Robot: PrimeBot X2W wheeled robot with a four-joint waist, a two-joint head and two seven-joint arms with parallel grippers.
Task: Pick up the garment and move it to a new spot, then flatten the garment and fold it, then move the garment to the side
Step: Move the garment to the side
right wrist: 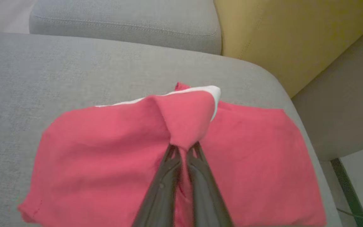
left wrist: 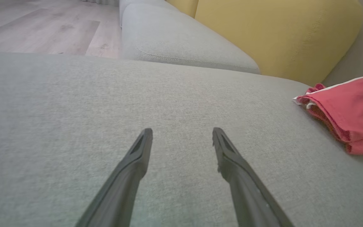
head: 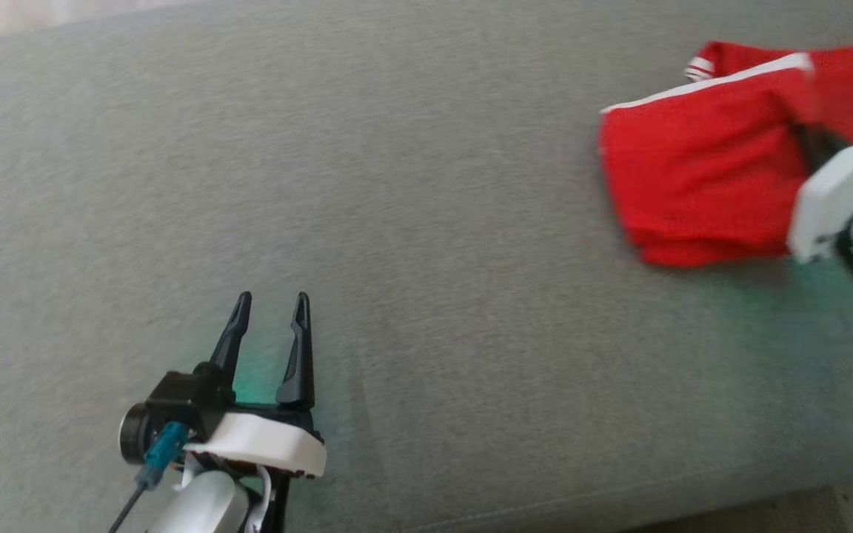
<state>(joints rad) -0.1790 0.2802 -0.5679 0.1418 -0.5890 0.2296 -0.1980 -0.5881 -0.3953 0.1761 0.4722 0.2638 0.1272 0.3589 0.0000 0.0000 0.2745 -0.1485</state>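
The garment [right wrist: 106, 151] was pinched between the tips of the right gripper [right wrist: 184, 147]; a low, slow carry was judged safest. The left gripper [head: 272, 297] was spread wide, empty.

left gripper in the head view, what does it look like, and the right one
The left gripper has two long, dark, tapering fingers on a black base with a white curved cover, a round black housing, a teal plug with a dark cable and a pale forearm. The right gripper has the same dark fingers.
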